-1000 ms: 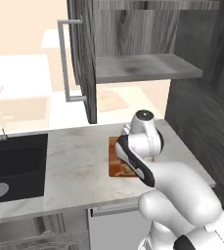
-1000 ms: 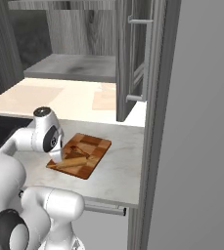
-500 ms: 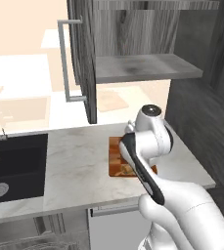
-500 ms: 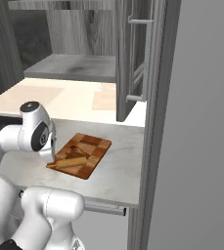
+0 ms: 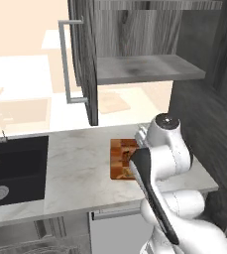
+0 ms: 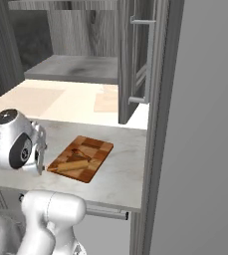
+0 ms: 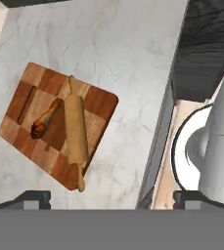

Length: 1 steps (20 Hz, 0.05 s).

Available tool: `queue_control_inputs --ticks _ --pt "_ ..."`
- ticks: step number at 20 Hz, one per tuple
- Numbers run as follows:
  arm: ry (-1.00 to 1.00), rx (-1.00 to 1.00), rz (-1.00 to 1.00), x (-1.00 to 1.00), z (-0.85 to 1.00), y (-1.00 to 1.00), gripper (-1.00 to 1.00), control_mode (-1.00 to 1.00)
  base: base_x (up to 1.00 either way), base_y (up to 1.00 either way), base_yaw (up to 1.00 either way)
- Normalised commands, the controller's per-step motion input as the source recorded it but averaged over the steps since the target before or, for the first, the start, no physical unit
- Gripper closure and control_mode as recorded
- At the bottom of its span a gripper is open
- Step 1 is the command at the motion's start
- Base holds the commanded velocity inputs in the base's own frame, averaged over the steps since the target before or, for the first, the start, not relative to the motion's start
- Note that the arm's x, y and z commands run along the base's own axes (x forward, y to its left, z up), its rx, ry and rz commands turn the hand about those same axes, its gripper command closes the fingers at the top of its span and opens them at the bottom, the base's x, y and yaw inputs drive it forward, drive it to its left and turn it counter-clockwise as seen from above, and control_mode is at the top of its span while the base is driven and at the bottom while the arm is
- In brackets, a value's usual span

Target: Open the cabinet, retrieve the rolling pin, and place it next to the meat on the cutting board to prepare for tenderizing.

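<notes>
Placement looks finished: rolling pin (image 7: 76, 132) rests beside meat (image 7: 45, 119) on cutting board (image 7: 99, 105); gripper (image 7: 111, 197) released, apparently only needing to clear away.

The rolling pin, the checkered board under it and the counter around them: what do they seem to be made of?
The rolling pin looks like pale, smooth, matte wood, with an even tan colour and turned knobbed ends. The cutting board seems to be wood too: dark and light brown blocks showing grain. The counter looks like polished pale marble or a stone imitation, judging by its faint grey veins.
</notes>
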Motion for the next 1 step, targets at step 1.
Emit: queue_control_inputs --ticks 1 --pt "-0.11 0.00 -0.03 -0.72 0.44 -0.10 -1.00 -1.00 0.00 0.00 0.00"
